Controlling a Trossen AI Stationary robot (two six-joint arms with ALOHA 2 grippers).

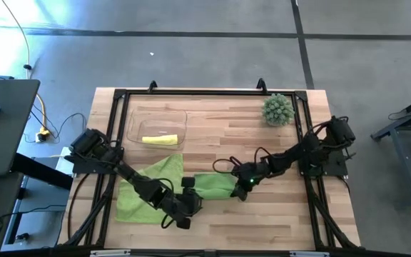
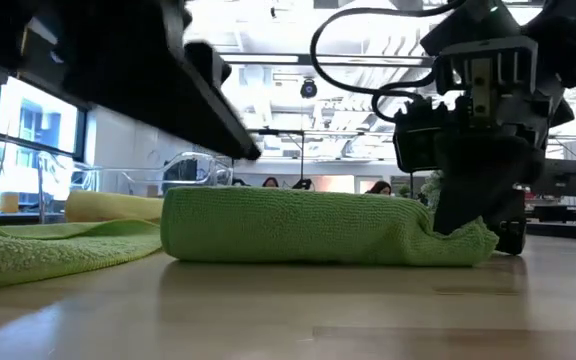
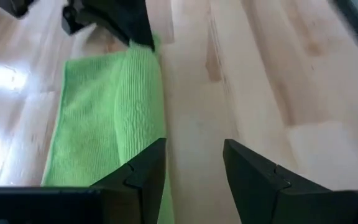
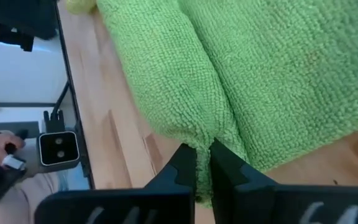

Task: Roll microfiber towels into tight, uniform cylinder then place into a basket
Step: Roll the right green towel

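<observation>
You've got the yellow roll (image 1: 160, 140) in the basket (image 1: 135, 118), your right gripper (image 1: 244, 187) pinched tight on the rolled green towel (image 1: 215, 184) mid-table, left gripper (image 1: 185, 215) apart and empty beside it, flat green towel (image 1: 148, 187) unrolled.

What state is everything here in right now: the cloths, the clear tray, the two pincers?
Folded green towel: lying on the table, one end pinched.
Flat green towel: spread out, unrolled.
Yellow towel: rolled, inside the basket.
Right pincer: shut on the folded towel's edge.
Left pincer: open, empty.
</observation>
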